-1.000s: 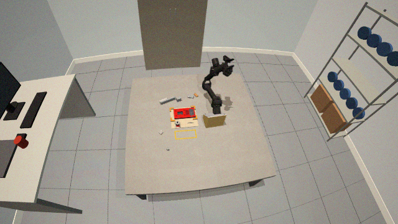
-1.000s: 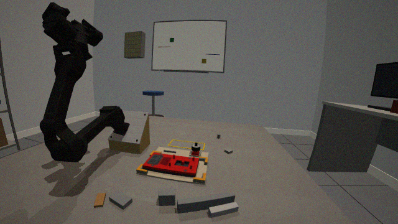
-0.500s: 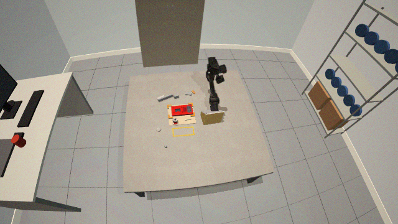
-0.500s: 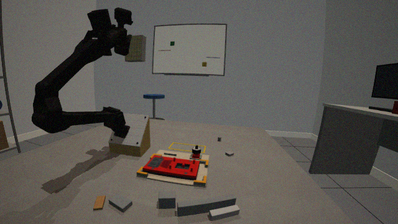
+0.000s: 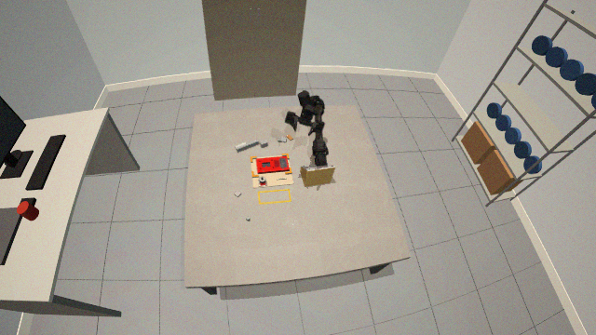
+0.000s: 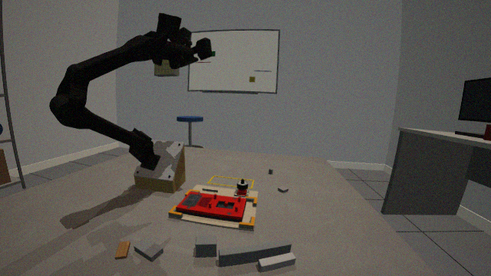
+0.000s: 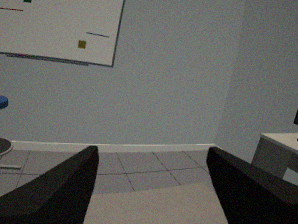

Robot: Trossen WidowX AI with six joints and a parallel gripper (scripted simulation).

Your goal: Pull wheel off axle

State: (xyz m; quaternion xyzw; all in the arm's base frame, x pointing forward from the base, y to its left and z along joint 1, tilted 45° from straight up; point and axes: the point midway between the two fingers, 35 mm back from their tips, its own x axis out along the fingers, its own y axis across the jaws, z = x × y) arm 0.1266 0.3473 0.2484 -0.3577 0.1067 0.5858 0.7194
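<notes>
1 open, empty gripper [image 6: 205,47] aloft.

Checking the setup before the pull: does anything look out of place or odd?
Nothing looks damaged. The wheel sits upright on its axle beside the yellow marked area. The open hand is raised high, far from it. Loose blocks lie scattered.

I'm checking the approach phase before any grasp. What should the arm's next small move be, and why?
Probably bring the gripper down and forward toward the wheel. The gripper is high above the table, open and empty, facing the whiteboard rather than the work. The wheel sits on its axle at the fixture board's corner, beside the yellow marked area, which holds nothing yet.
</notes>
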